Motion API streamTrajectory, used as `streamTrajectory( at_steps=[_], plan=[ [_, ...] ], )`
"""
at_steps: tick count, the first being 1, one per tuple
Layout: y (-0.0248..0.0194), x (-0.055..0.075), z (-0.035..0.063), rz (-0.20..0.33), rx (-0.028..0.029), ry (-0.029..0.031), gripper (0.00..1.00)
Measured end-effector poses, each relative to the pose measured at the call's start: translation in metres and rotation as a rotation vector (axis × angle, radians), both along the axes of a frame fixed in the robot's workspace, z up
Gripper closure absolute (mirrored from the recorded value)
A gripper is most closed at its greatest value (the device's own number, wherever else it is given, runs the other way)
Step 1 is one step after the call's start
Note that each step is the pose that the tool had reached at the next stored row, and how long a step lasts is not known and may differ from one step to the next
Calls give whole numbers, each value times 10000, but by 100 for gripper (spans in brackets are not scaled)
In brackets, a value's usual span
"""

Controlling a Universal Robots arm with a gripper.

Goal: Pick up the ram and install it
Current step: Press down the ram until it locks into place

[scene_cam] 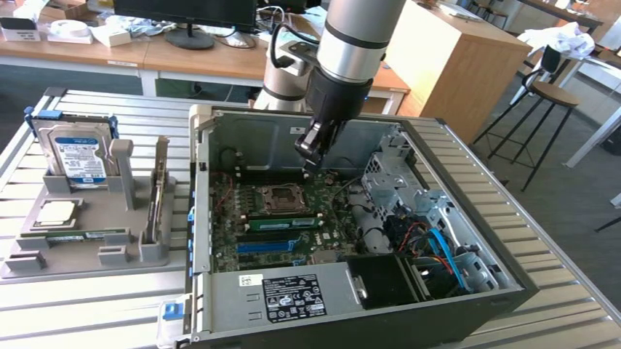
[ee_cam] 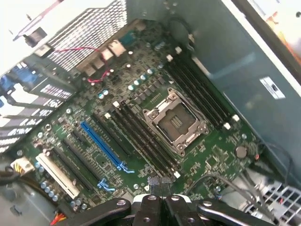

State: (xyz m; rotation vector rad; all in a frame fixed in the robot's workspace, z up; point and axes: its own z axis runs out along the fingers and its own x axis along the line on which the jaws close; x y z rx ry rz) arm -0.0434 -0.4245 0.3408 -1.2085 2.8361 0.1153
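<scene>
The hard drive (scene_cam: 80,156) with its blue and white label is standing upright in the grey holder tray (scene_cam: 58,254) on the bench (scene_cam: 87,305); its print is too small to read. A square silver processor (scene_cam: 57,212) is lying in the same tray below the drive. A black label with white symbols is showing on the power supply (scene_cam: 291,294) at the near edge of the open computer case (scene_cam: 485,240), also unreadable. Inside the case, the motherboard (ee_cam: 155,122) is lying flat with an empty processor socket (ee_cam: 176,120) and a blue slot (ee_cam: 101,143). The ram (scene_cam: 281,223) is sitting in a slot just below the socket in the exterior view. The gripper (scene_cam: 310,154) is hanging above the motherboard, fingers together and empty, with the ram lying below it and apart.
</scene>
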Motion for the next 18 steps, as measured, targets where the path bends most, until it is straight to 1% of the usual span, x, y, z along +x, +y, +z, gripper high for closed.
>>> streamTrajectory(
  at_steps=[5, 6, 9, 10, 12, 14, 15, 18],
  plan=[
    [0, 0, -2, -809, 0, 0, 90],
    [0, 0, -2, -889, 0, 1, 90],
    [1, 0, -3, -904, -2, -1, 90],
    [1, 0, -3, -926, -14, -2, 90],
    [1, -1, -2, -1053, -88, -4, 90],
    [1, 0, -3, -1188, -133, -6, 90],
    [1, 0, -3, -1234, -148, -7, 90],
    [1, 0, -2, -1257, -154, -6, 90]
  ],
)
